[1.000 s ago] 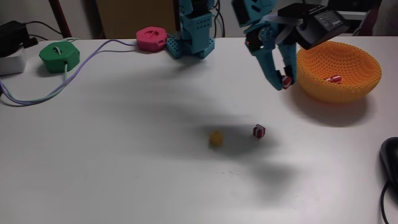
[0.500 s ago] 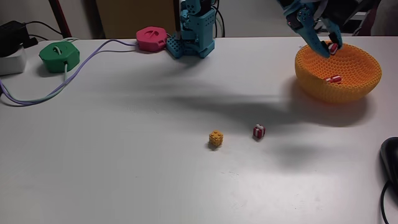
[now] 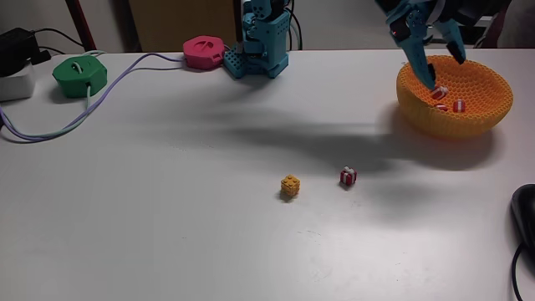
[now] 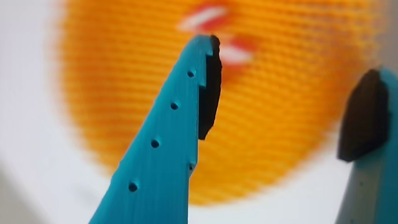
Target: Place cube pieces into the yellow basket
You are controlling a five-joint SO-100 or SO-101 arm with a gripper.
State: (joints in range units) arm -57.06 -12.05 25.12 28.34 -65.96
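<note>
— Where's my gripper [image 3: 445,73] right now?

— In the fixed view it hangs over the yellow basket [image 3: 476,117], jaws spread apart and holding nothing. The wrist view agrees: one teal finger [image 4: 168,137] with its dark pad stands well away from the other at the right edge, with bumpy orange knit blurred behind.

— How much room do I have around it?

— The basket sits near the right side of the white table [image 3: 167,217], and the middle of the table is open. A dark object [image 3: 525,213] lies at the right edge, well apart from the basket.

— Count the cube pieces for me.

— I make out what look like three red-and-white striped cubes [image 3: 458,105] in the bowl (they're small and bunched, so I wouldn't swear to three). On the table, one more striped cube [image 3: 349,176] lies just beside a studded yellow-orange cube [image 3: 290,186], not touching.

— Anything else?

— A green round device [image 3: 80,74] and a pink one [image 3: 204,52] at the back, joined by cables.
</note>
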